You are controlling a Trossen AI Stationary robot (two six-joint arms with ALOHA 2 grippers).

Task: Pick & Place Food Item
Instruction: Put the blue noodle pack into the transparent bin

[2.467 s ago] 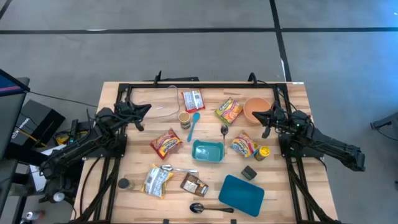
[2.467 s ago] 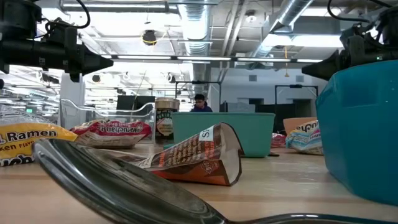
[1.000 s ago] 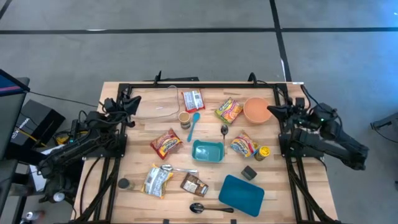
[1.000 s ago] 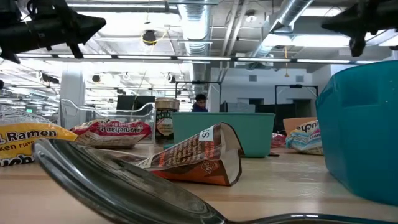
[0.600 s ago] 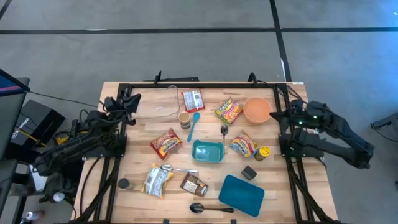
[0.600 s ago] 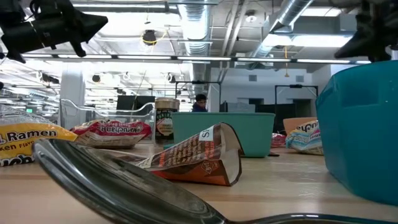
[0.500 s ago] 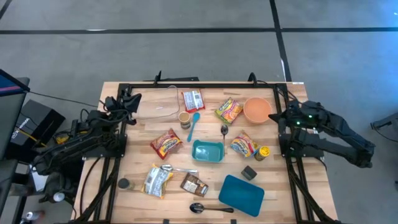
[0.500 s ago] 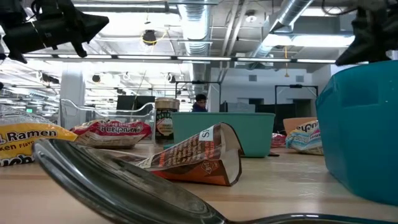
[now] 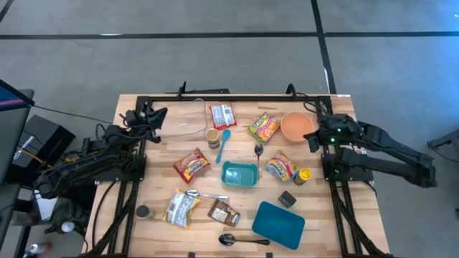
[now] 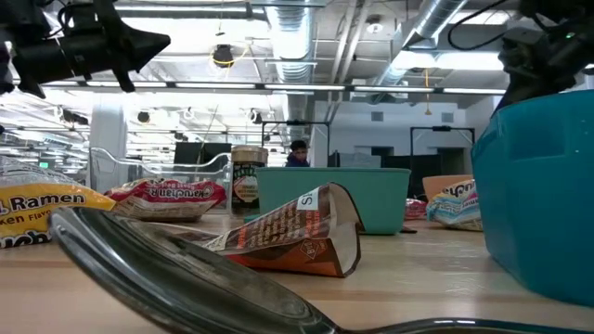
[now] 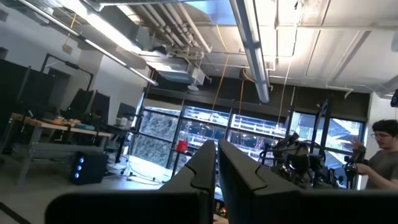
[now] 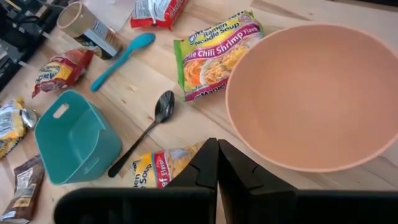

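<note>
Several food packets lie flat on the wooden table: a red one (image 9: 222,115), a green chili shrimp ramen (image 9: 264,127) (image 12: 214,53), a red one (image 9: 191,165), a yellow one (image 9: 281,168), a yellow-white one (image 9: 181,208) and a brown one (image 9: 224,212). My right gripper (image 9: 313,140) (image 12: 217,155) is shut and empty. It slants down above the table's right side, beside the orange bowl (image 9: 296,127) (image 12: 314,93). My left gripper (image 9: 154,115) (image 11: 216,163) is shut and empty. It sits raised at the far left, pointing slightly upward into the room.
A teal bin (image 9: 239,173) stands mid-table, with a teal container (image 9: 278,222) near the front. A cup (image 9: 213,136), a blue spoon (image 9: 223,143), three metal spoons (image 9: 259,150) (image 9: 240,240), a small yellow jar (image 9: 303,175), a dark block (image 9: 287,198) and a clear plate (image 9: 179,118) lie around. A person (image 11: 382,155) stands in the room beyond.
My right gripper has tipped from roughly level to slanting down at the table. It has also sunk a little beside the orange bowl and stays shut. Nothing on the table has moved.
</note>
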